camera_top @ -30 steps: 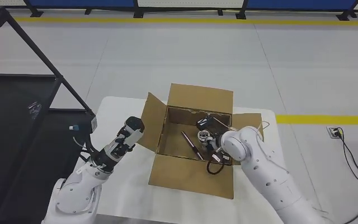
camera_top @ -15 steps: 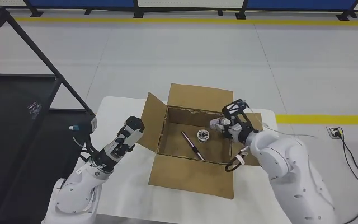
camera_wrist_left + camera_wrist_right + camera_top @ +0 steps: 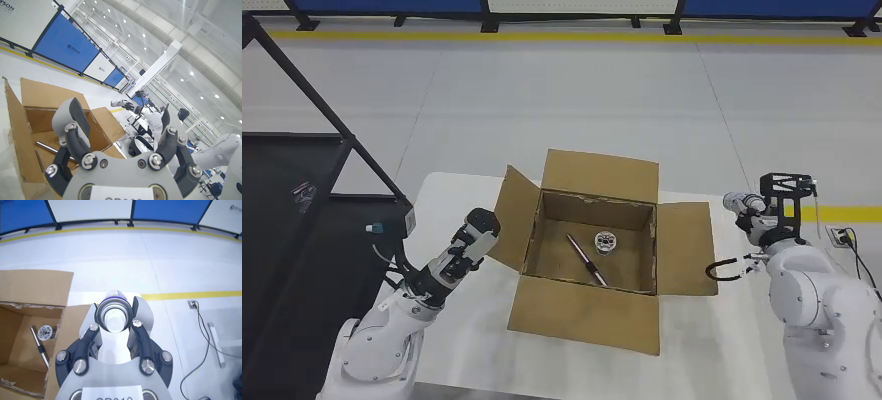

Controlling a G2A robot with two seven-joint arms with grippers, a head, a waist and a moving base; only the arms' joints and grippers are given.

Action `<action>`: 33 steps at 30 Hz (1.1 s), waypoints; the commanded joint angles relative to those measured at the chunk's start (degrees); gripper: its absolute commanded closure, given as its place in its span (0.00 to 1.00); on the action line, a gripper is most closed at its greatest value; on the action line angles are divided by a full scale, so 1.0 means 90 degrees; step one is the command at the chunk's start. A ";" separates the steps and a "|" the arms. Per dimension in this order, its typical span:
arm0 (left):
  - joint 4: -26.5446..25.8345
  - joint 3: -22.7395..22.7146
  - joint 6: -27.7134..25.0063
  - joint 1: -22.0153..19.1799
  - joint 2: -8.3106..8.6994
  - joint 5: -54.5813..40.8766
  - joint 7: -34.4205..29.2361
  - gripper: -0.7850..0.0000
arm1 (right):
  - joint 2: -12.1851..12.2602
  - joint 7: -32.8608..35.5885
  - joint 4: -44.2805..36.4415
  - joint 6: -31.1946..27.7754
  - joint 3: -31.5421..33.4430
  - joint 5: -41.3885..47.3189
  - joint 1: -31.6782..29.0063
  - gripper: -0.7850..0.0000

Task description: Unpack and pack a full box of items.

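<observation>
Progress: unpacking under way, by judgement; repacking not begun.
Left in box [image 3: 582, 318]: rod [image 3: 586, 260], round metal fitting [image 3: 605, 241], both on its floor.
Spray can [image 3: 114, 313]: out of box, aloft near right edge of desk [image 3: 692, 335].
Right hand [image 3: 114, 308]: clamped on spray can, arm out well right of box.
Left hand [image 3: 121, 108]: spread apart, empty, raised beside left flap.

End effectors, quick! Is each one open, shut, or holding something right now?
Left end effector: open, holding nothing.
Right end effector: closed on a spray can.
</observation>
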 commanded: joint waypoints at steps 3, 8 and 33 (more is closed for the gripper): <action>0.0000 0.0000 0.0000 0.0000 0.0000 0.0000 0.0000 0.00 | 0.0044 0.0661 0.1213 -0.0481 0.0003 0.0055 0.0363 1.00; 0.0000 0.0000 0.0000 0.0000 0.0000 0.0000 0.0000 0.00 | 0.0063 0.0966 0.2436 -0.0850 -0.0164 0.0102 0.0851 1.00; 0.0000 0.0000 0.0000 0.0000 0.0000 0.0000 0.0000 0.00 | 0.0073 0.1008 0.3744 -0.1240 -0.0696 0.0400 0.1616 0.52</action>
